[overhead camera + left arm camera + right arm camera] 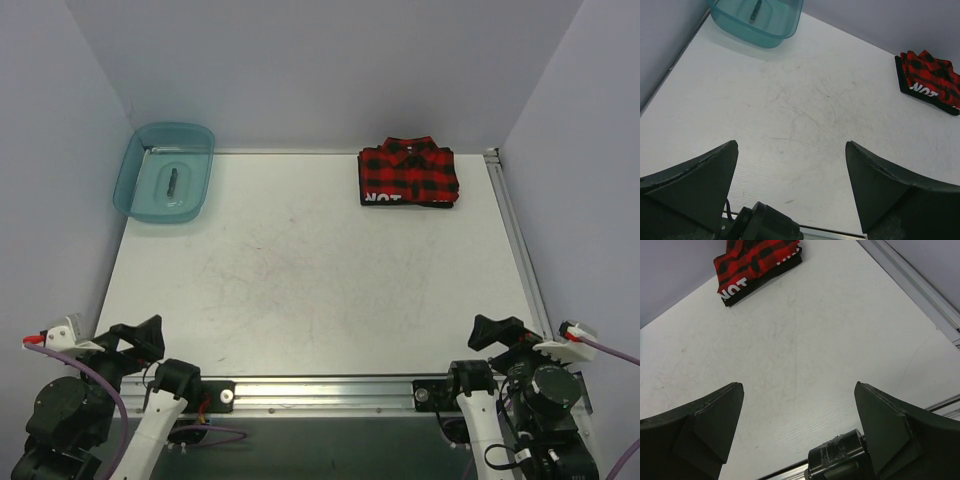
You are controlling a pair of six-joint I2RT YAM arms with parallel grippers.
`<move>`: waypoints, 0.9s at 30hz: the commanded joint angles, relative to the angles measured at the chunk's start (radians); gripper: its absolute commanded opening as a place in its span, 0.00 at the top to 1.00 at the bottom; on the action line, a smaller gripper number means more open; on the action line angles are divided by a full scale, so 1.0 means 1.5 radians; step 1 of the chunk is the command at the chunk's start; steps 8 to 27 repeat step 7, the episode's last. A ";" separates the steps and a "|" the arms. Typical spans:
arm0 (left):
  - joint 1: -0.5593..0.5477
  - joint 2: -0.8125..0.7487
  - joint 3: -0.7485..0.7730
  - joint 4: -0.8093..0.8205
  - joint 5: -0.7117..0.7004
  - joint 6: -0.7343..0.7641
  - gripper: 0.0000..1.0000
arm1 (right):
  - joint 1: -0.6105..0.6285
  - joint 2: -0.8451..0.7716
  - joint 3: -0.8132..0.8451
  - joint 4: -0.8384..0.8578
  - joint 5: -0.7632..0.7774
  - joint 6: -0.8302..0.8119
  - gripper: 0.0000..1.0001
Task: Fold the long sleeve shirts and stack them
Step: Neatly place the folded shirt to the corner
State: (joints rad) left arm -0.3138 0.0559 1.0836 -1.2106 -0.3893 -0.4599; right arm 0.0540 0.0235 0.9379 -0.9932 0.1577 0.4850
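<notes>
I am resting both arms at the near edge of the table (300,280), my left gripper (791,145) and right gripper (799,385) gaping wide, nothing between the jaws. The plaid shirt (408,170) is lying folded at the far right on a dark layer (775,272) I am taking for the black shirt, so I am judging the stack done and staying well clear. Both wrist views are cropping the stack, and I am failing to identify the small dark thing in the teal bin (135,180)
</notes>
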 commanded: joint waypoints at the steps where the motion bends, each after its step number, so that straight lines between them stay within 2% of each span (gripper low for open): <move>1: -0.003 0.017 -0.001 -0.003 -0.011 0.002 0.03 | 0.004 0.005 -0.005 0.019 -0.004 -0.008 0.00; 27: -0.003 0.031 -0.004 -0.002 -0.007 0.004 0.03 | 0.003 0.009 -0.004 0.026 -0.009 -0.011 0.00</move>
